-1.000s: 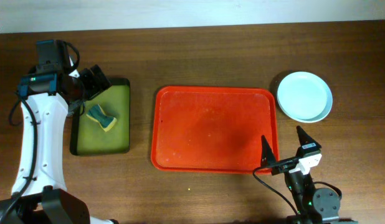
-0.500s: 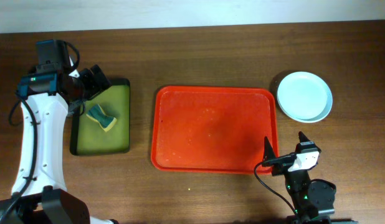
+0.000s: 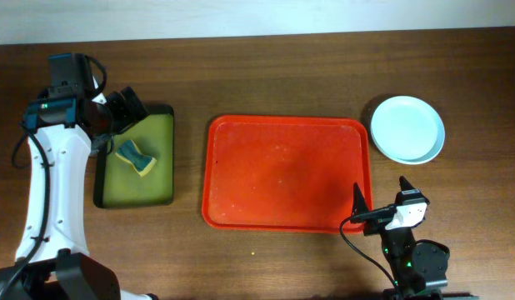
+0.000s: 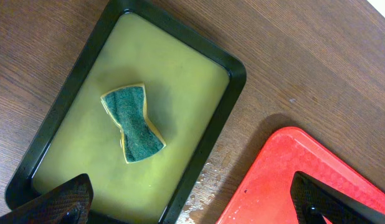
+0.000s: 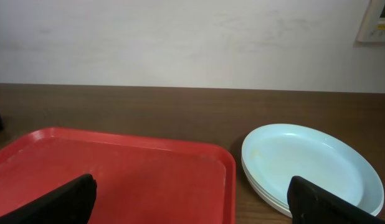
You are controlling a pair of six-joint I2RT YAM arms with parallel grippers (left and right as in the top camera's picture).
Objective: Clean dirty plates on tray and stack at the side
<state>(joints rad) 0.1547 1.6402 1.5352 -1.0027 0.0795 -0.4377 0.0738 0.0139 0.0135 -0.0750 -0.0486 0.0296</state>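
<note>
The red tray (image 3: pixel 287 171) lies in the middle of the table with no plate on it, only faint specks and wet marks. The plates (image 3: pixel 407 129) sit stacked on the table right of the tray, the pale blue one on top; the lower ones show only as rims in the right wrist view (image 5: pixel 304 158). My right gripper (image 3: pixel 380 192) is open and empty, near the tray's front right corner (image 5: pixel 118 168). My left gripper (image 3: pixel 116 112) is open and empty above the black tray.
A black-rimmed tray with a yellow-green inside (image 3: pixel 134 187) lies at the left and holds a green and yellow sponge (image 3: pixel 135 157), seen also in the left wrist view (image 4: pixel 132 123). Water drops lie on the wood between the two trays (image 4: pixel 202 186).
My right gripper has moved down a little toward the table, then stayed still. The left arm, plates and sponge have not moved.
</note>
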